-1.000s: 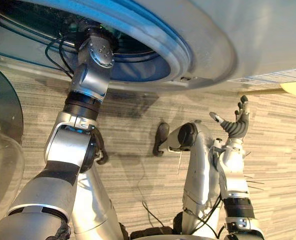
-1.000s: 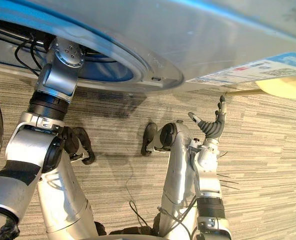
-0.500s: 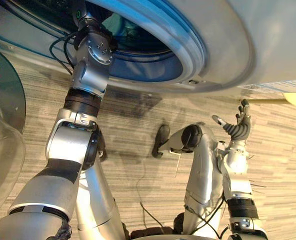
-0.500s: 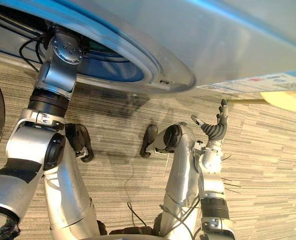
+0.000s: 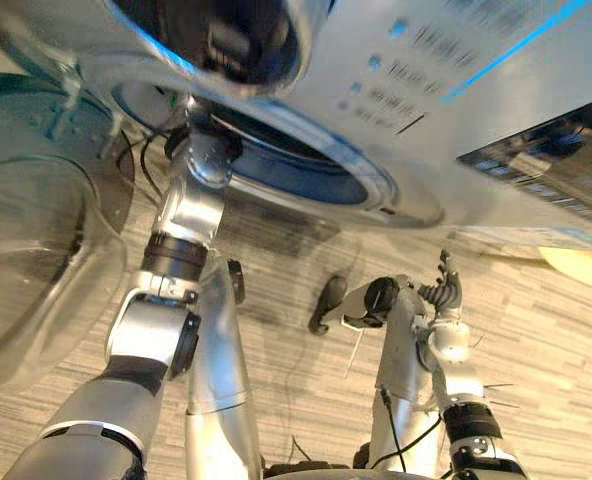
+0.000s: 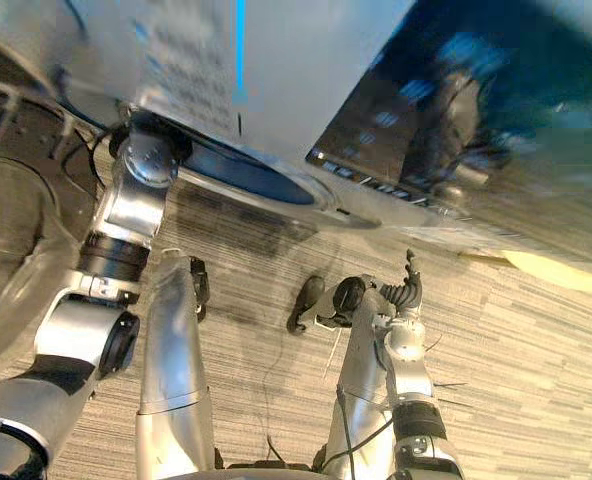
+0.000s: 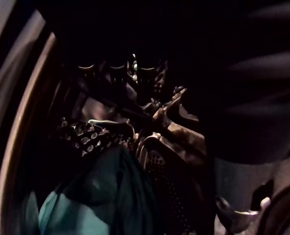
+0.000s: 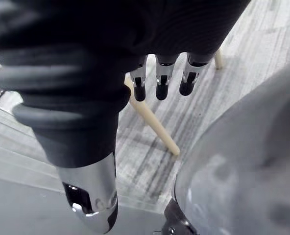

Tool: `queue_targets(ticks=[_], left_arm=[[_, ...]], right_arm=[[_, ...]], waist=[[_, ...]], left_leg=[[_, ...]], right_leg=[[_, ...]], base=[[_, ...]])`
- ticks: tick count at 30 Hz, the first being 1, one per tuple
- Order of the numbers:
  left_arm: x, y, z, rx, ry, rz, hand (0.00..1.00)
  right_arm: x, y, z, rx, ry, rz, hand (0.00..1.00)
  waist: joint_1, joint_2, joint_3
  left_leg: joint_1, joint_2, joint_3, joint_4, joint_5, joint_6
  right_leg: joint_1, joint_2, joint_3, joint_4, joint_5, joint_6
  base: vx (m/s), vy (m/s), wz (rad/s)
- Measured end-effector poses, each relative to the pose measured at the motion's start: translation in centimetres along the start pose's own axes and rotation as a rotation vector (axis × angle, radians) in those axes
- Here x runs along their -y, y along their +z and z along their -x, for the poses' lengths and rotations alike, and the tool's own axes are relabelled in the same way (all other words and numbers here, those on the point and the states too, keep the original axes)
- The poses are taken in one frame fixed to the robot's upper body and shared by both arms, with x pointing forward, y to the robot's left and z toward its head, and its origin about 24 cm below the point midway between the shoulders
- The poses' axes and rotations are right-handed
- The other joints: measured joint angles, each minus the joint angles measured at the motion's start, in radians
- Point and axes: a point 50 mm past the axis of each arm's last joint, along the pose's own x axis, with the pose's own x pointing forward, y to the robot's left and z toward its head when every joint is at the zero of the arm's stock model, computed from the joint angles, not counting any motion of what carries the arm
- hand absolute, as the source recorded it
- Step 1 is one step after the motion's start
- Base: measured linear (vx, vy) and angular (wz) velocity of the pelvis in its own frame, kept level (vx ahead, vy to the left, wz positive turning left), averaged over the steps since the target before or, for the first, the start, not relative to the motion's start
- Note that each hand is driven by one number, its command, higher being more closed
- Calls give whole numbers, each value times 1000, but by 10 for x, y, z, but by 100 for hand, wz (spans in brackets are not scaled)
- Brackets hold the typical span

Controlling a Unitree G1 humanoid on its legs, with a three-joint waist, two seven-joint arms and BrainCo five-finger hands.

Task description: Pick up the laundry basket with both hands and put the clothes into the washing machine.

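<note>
The washing machine stands across the top of the eye views, its round opening facing me. My left arm reaches up into that opening, so the hand is inside the drum. In the left wrist view my left hand hangs in the dark perforated drum with relaxed fingers that hold nothing. A teal garment lies in the drum below it. My right hand is raised in front of the machine, away from it, fingers straight and empty.
The machine's glass door hangs open at the left, close to my left arm. A pale rounded object sits at the right edge on the striped carpet. A light wooden leg stands on the floor beyond my right hand.
The camera has tilted up, bringing the machine's control panel and more of the open door into view. My left arm stays inside the drum. My right hand stays raised and open.
</note>
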Motion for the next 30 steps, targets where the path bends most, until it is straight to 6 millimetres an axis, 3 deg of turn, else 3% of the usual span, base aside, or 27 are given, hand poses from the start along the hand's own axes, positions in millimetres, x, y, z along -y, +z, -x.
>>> queue_targets(ticks=[2,5,6,9,15,17,19,20,24,28,29,30], left_arm=[[22,-59,50,-239,-79,97,0],[38,-106,109,-454,-149,138,0],[42,-127,143,-556,-204,137,0],[41,-159,200,-722,-290,114,0],[42,-201,274,-1013,-412,86,0],[42,-211,300,-1129,-441,86,0],[42,-216,312,-1174,-464,73,0],[42,-218,318,-1197,-477,65,0],[36,-224,325,-1227,-501,20,0],[29,-229,324,-1231,-497,-6,0],[28,-230,322,-1230,-496,-12,0],[27,-230,317,-1216,-491,-18,0]], right_arm=[[-7,-7,6,-27,19,15,0],[-5,-21,14,-77,19,35,0],[1,-32,21,-101,12,61,0],[8,-54,36,-168,25,100,0],[15,-90,55,-310,42,133,0],[18,-110,62,-402,43,153,0],[24,-124,66,-474,34,169,0],[28,-130,66,-505,30,183,0],[40,-141,69,-569,16,198,0],[49,-135,61,-546,21,203,0],[53,-132,56,-532,14,209,0],[53,-130,52,-529,11,215,0]], waist=[[2,17,-15],[2,31,-48],[2,48,-62],[-3,63,-108],[-5,80,-217],[-10,96,-272],[-17,104,-297],[-36,114,-304],[-62,123,-308],[-61,118,-304],[-62,122,-301],[-62,123,-298]], left_leg=[[150,12,20,-113,16,-6],[315,14,62,-245,38,-6],[433,13,88,-333,55,-5],[637,21,154,-515,95,1],[927,30,286,-814,179,11],[1042,21,346,-960,227,13],[1117,1,390,-1059,266,18],[1153,-10,409,-1106,283,21],[1262,-28,516,-1185,295,21],[1316,-24,670,-1184,291,19],[1324,-16,729,-1178,283,26],[1330,4,793,-1169,274,35]], right_leg=[[142,22,-14,-113,18,9],[290,32,-16,-235,42,20],[394,42,-16,-321,66,30],[567,68,-9,-504,128,50],[798,125,36,-829,262,79],[885,151,71,-995,339,93],[937,157,99,-1096,391,103],[967,159,112,-1151,421,109],[1026,187,210,-1261,492,121],[985,222,368,-1284,556,121],[956,238,380,-1296,599,116],[928,252,320,-1325,652,96]], base=[[122,-76,6],[133,-50,7],[161,-8,0],[170,35,-18],[122,59,-38],[114,71,-52],[121,78,-46],[115,82,-40],[74,82,-71],[-28,36,-136],[-112,-26,-183],[-113,-77,-185]])
